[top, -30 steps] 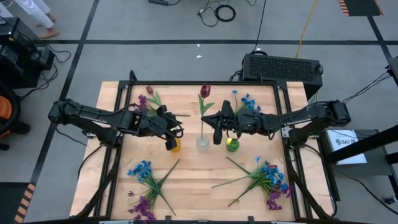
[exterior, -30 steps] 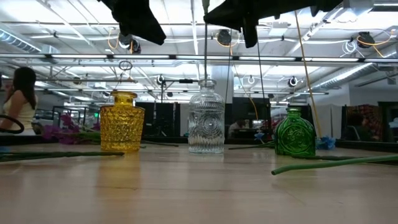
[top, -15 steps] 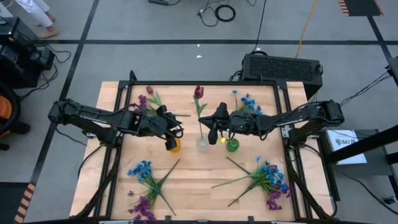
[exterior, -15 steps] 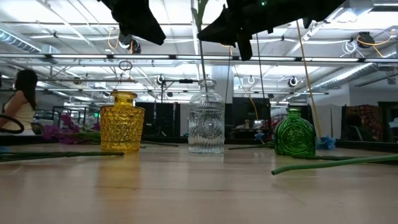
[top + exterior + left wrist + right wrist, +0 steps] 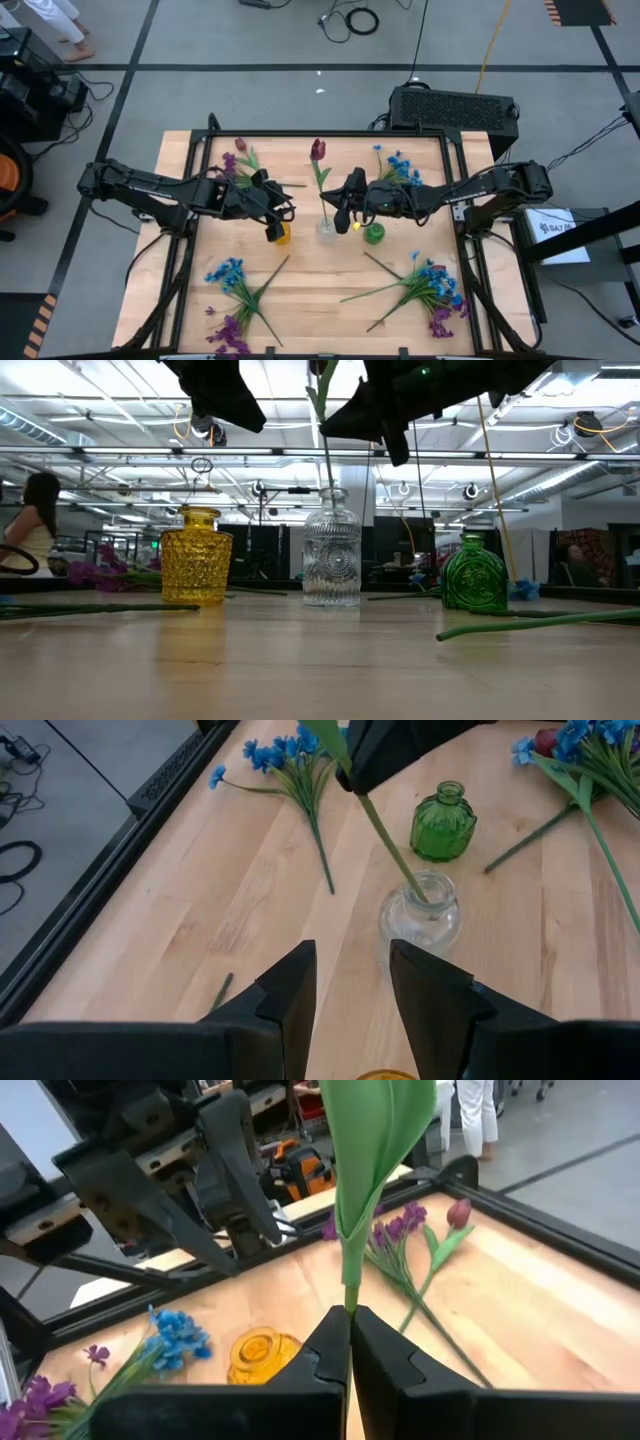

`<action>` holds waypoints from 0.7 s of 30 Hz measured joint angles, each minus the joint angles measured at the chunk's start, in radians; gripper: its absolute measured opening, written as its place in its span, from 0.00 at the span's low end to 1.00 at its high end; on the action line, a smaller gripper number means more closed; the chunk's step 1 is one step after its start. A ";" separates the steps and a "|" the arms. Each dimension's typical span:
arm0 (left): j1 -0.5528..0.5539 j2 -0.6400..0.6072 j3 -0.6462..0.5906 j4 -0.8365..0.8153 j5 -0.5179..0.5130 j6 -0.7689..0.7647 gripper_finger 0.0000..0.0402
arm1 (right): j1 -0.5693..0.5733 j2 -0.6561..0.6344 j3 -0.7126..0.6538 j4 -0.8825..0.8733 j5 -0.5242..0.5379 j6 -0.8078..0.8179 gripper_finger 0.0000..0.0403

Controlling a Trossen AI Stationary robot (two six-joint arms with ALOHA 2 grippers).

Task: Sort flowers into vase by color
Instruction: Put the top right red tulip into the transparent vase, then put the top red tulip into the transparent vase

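The right end effector [image 5: 344,207] is squeezed shut on the thin green stem of a dark red tulip flower [image 5: 318,150]. The stem's bottom end sits inside the clear glass vase [image 5: 327,229], at about 7 o'clock from the end effector. The left end effector [image 5: 282,209] hangs partly open, holding nothing, above the yellow glass vase [image 5: 196,555] on the wooden tabletop [image 5: 310,280].

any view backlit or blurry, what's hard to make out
Low view: ceiling lights behind turn both arms into black shapes, and the near table is soft. Right wrist view: the green stem up close is blurred. High view: evenly lit, but the clear vase barely shows against the wood.
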 joint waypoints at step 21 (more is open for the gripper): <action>0.000 0.000 0.000 -0.020 0.000 0.012 0.34 | 0.000 -0.003 0.000 -0.123 -0.005 0.038 0.32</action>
